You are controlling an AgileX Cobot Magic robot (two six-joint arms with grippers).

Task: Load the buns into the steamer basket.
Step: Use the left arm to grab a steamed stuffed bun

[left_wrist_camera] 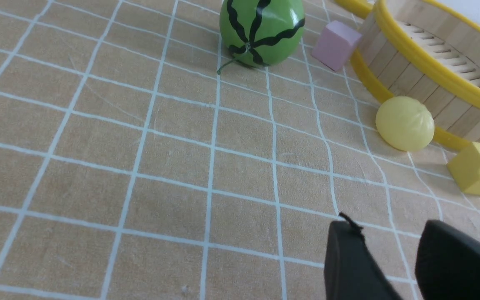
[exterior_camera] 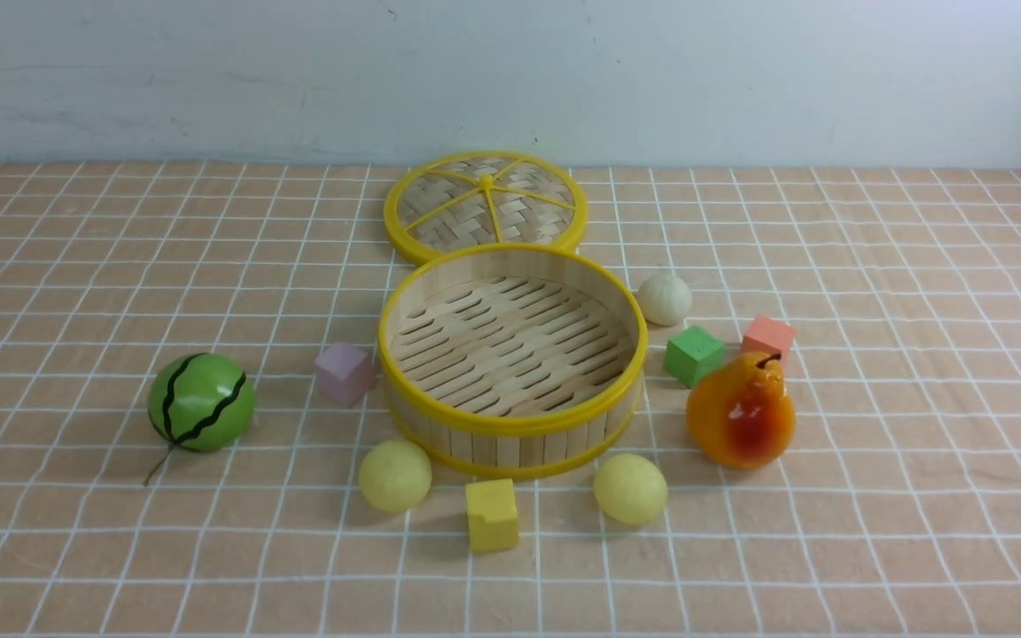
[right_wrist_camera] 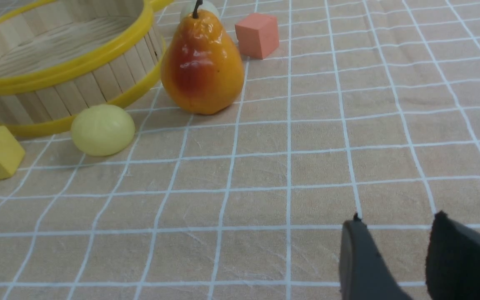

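On the checked counter (exterior_camera: 85, 567), in the middle of the front view, the steamer basket (exterior_camera: 510, 447) sits empty, so the task is at its very start: none of the three buns is inside. Taking the basket as the clock's centre, with twelve o'clock toward the far wall, the left yellow bun (exterior_camera: 394, 476) lies at seven o'clock just beside the lower rim. The right yellow bun (exterior_camera: 630, 488) lies at five o'clock and the off-white bun (exterior_camera: 664, 299) at two o'clock, near the basket's side. A yellow cube (exterior_camera: 492, 515) sits at six o'clock between the two yellow buns, and a pear (exterior_camera: 741, 410) stands at four o'clock. The left gripper (left_wrist_camera: 394, 266) hangs over bare cloth with its jaws spread and nothing between them; the right gripper (right_wrist_camera: 398, 258) is likewise spread and empty. The step in hand looks like the first reach. I judge the next move calls for an arm to go to the yellow bun on its own side, come down so the fingers straddle the ball clear of the cube and the rim, and close gently, since a round bun may roll.
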